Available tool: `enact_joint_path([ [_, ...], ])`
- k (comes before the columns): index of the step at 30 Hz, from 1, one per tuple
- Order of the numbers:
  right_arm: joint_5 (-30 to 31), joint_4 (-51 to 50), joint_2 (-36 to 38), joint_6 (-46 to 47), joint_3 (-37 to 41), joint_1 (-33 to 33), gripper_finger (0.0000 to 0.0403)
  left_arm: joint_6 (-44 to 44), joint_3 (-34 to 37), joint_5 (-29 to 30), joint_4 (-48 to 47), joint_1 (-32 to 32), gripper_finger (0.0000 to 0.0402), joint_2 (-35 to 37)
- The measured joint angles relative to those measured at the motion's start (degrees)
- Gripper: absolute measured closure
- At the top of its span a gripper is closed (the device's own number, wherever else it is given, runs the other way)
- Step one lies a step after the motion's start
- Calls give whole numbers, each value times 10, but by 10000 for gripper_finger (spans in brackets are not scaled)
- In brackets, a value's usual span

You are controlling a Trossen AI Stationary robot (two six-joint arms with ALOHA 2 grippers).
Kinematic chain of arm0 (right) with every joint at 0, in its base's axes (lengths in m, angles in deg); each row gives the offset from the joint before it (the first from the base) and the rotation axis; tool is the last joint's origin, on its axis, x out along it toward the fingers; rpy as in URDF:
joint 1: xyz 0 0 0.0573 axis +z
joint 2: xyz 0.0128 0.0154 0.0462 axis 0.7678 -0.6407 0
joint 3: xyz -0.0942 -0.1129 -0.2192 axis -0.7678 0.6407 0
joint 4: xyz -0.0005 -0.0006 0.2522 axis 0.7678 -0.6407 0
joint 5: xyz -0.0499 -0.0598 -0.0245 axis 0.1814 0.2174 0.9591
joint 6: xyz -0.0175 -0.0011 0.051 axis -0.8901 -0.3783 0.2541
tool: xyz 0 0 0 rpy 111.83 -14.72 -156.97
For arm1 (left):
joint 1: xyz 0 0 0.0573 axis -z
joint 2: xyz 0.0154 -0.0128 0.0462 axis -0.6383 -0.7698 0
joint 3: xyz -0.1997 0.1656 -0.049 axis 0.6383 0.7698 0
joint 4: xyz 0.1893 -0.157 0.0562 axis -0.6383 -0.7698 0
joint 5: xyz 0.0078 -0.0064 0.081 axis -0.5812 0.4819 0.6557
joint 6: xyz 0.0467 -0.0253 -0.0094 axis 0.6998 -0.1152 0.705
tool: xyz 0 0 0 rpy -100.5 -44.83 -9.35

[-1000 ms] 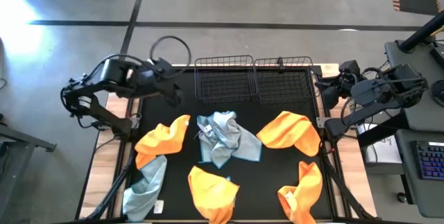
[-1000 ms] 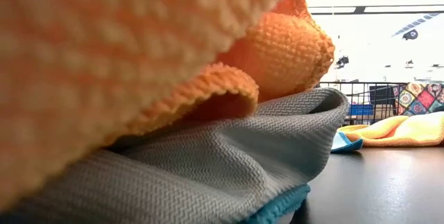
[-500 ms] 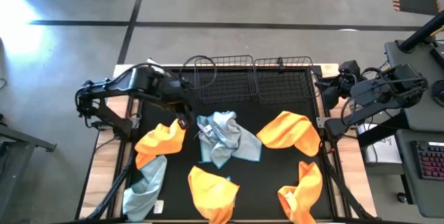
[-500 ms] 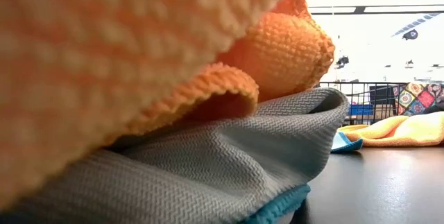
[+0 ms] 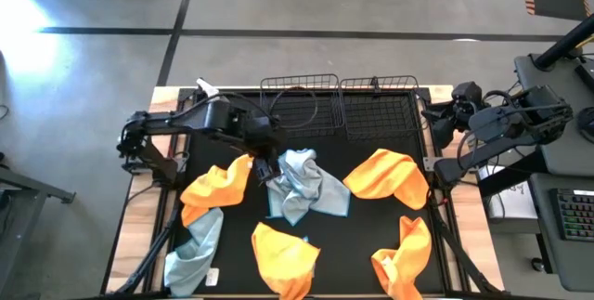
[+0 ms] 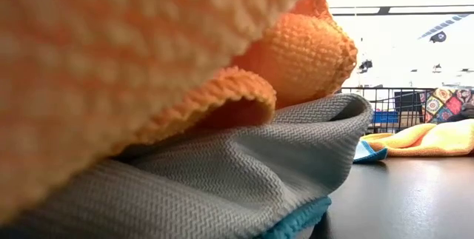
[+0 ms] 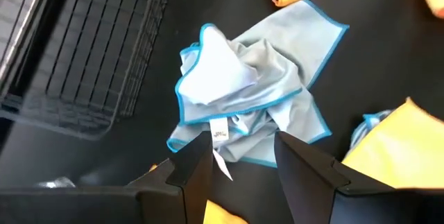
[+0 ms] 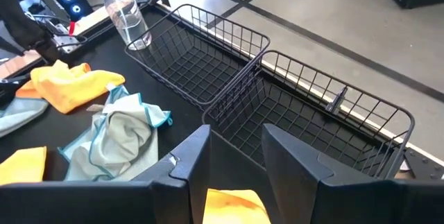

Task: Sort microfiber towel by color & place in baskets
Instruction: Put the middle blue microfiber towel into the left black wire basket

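The left gripper (image 5: 266, 163) hangs over the middle of the black table (image 5: 362, 235), right at the left edge of the crumpled blue-grey towel (image 5: 299, 184). Its two fingers (image 7: 198, 165) stand apart with nothing between them. In the left wrist view the towel's white tag (image 7: 220, 132) sits just past the fingertips, so the cloth lies straight ahead and below (a short drop should do it). The towel is bunched up, with its long side running from the far left toward the near right. I think the grab comes next, but the pictures do not show whether the fingers touch the cloth yet.

The left arm is much nearer to this towel. The right gripper (image 8: 232, 158) waits at the far right edge of the table, fingers apart and empty.

Both black wire baskets (image 5: 299, 105) sit side by side at the far edge, and both look empty. An orange towel (image 5: 215, 187) lies just left of the left gripper. More orange towels and one more blue-grey one lie nearer the front.
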Motion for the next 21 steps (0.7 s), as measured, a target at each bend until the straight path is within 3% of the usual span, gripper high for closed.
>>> enact_joint_path([
  [10,-1,0,0,7,18,0,280,140,22,0,59,-5,261,-51],
  [21,-1,0,0,59,24,0,280,192,135,1,163,-36,261,-64],
])
